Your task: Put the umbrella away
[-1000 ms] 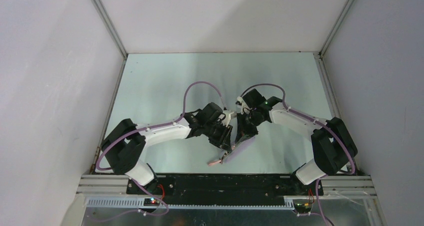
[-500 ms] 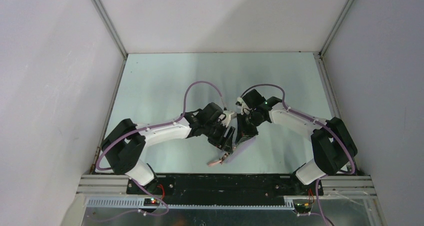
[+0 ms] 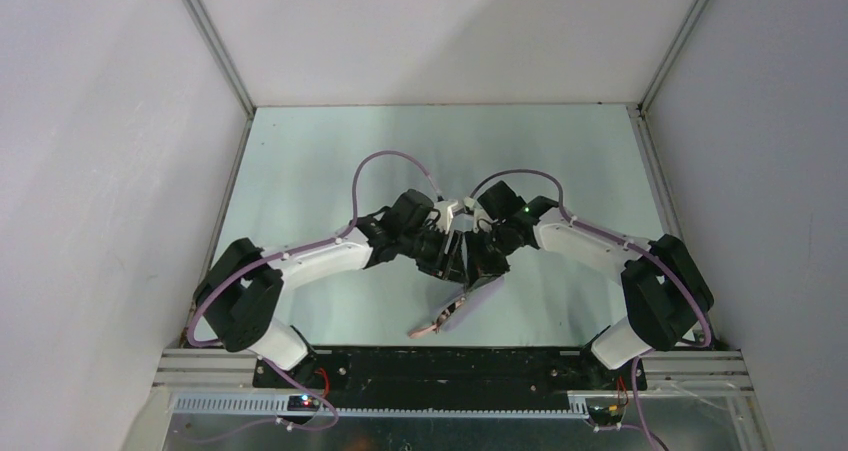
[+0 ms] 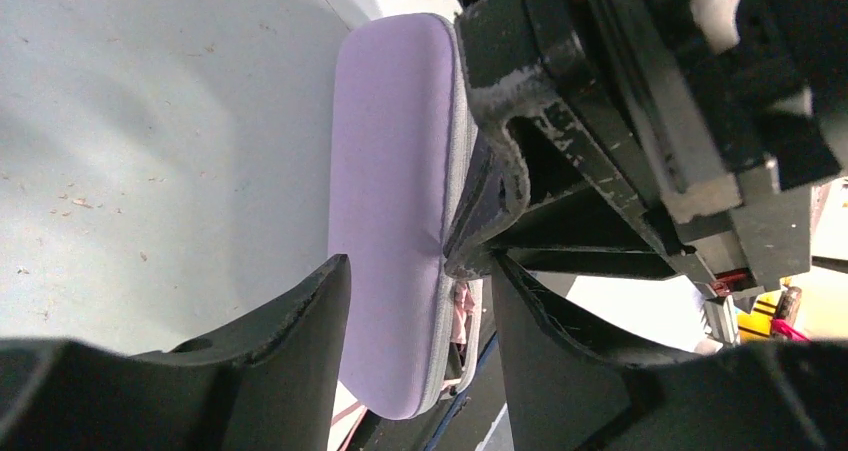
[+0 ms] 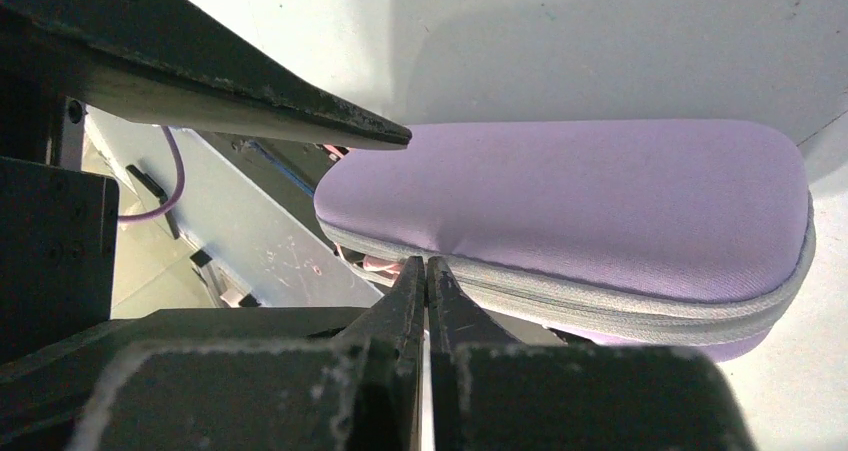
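My left gripper (image 4: 418, 271) spread astride case (image 5: 580, 191), right gripper (image 5: 427, 266) pressed together at zipper (image 5: 620, 296); protruding umbrella (image 3: 428, 324) fabric may jam it.

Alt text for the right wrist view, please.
A pale lilac oblong fabric-covered case with a grey zip seam lies across the frame, and the right tool has its tips shut at that seam.

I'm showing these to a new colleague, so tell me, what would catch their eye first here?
A tilted lilac case is at the near middle of the table, with the pink umbrella poking out of its near end. The right gripper pinches the case's grey zip seam, while the left gripper stands open astride it.
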